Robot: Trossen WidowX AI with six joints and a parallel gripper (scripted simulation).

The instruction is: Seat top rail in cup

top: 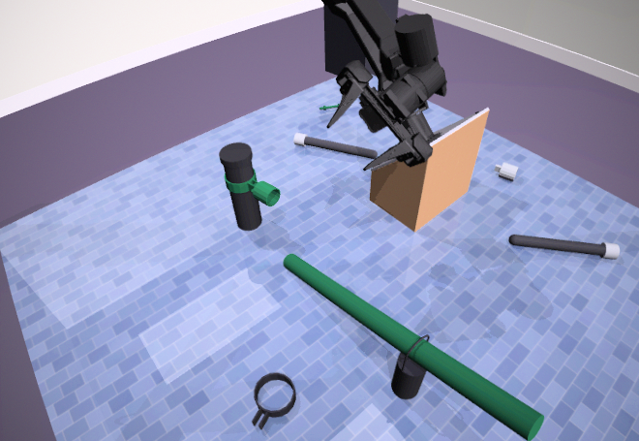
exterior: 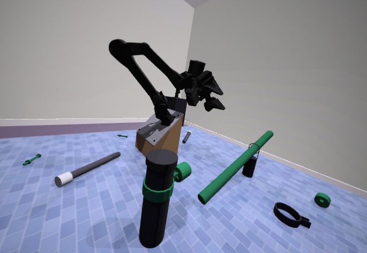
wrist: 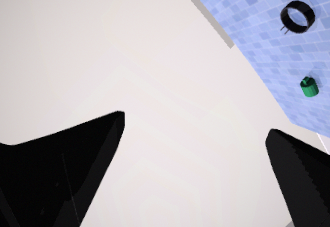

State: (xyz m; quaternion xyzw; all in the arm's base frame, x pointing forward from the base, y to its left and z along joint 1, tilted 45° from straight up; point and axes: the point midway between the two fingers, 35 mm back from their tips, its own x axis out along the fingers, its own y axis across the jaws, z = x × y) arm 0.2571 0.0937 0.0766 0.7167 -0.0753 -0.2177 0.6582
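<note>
The big black post [top: 242, 203] [exterior: 155, 214] stands upright with a green brace band [top: 233, 183] [exterior: 157, 193] near its cap. The green rail-end cup [top: 266, 193] [exterior: 183, 171] hangs on the band and is empty. The green top rail [top: 392, 330] [exterior: 234, 167] passes through the loop cap on a short black post [top: 407, 379] [exterior: 249, 167]. Its lower end rests on the floor, well apart from the cup. My gripper [top: 349, 146] [exterior: 223, 100] [wrist: 197, 127] is open and empty, high in the air near the arm's base, far from the rail.
The arm stands on a tan box [top: 443, 177] [exterior: 169, 138]. Two grey rods with white tips [top: 335, 146] [top: 562, 245] [exterior: 89, 167] lie on the floor. A spare black band [top: 275, 394] [exterior: 289, 213] [wrist: 297, 17], a green cap [exterior: 322, 199] [wrist: 308, 86], a white fitting [top: 506, 171] and green bolts [exterior: 31, 159] lie about.
</note>
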